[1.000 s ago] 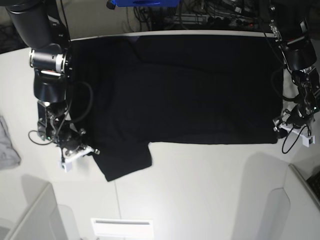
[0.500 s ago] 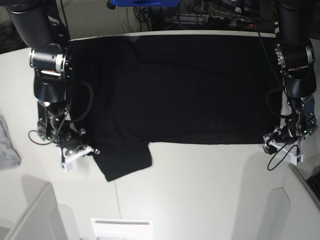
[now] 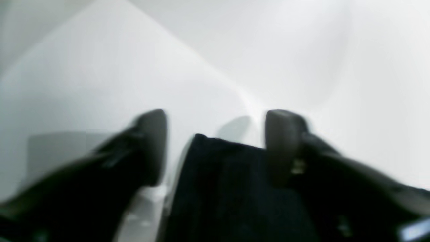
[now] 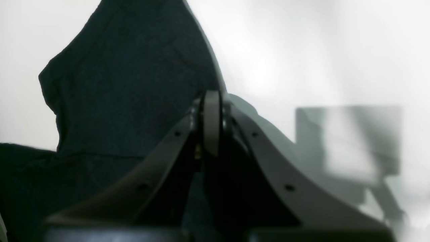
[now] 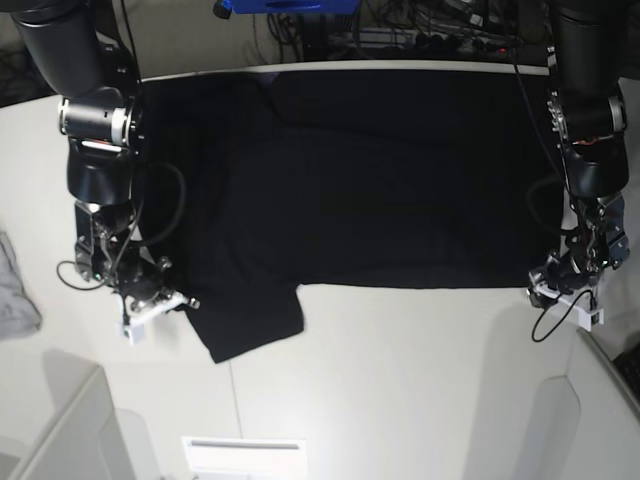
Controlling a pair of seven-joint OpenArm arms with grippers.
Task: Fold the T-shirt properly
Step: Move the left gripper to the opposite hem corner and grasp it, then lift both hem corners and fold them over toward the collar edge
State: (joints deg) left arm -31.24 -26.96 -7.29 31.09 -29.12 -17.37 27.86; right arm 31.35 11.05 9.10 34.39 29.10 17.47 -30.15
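One black T-shirt (image 5: 370,180) lies spread flat on the white surface (image 5: 400,380), between two arms. The left fingers (image 3: 285,144) stand apart, straddling its corner. The right fingers (image 4: 211,121) are pressed together at a sleeve edge. One grey cloth (image 5: 15,285) lies aside.

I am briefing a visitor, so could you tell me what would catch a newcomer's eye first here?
The large black T-shirt spread flat over the white table, one sleeve jutting toward the near edge. The right claw is pinched shut beside that sleeve, and the left claw straddles the shirt's opposite near corner, parted.
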